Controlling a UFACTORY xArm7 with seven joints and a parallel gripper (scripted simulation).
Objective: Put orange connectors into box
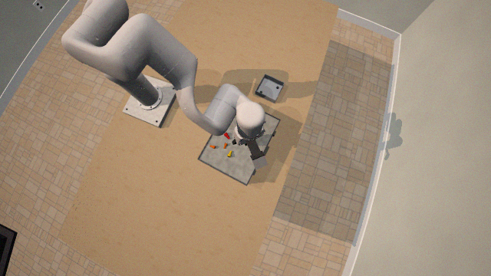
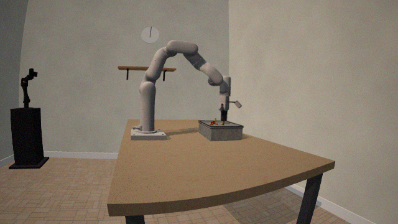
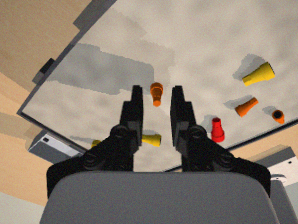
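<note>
The grey tool case lid (image 1: 239, 147) carries several loose connectors. In the wrist view an orange connector (image 3: 156, 92) lies on the lid just beyond my fingertips, in line with the gap between them. My gripper (image 3: 157, 99) is partly open and empty, pointing down a little above the lid; it also shows in the side view (image 2: 223, 117). Two more orange connectors (image 3: 246, 106) (image 3: 277, 115), a red one (image 3: 217, 129) and three yellow ones (image 3: 260, 74) (image 3: 152, 140) lie nearby. The steel junction box (image 1: 269, 88) stands empty beyond the case.
The arm's wrist hides part of the lid in the overhead view. The arm's base plate (image 1: 147, 103) sits to the left of the case. The case's latches and handle stick out at its edges (image 3: 49, 145).
</note>
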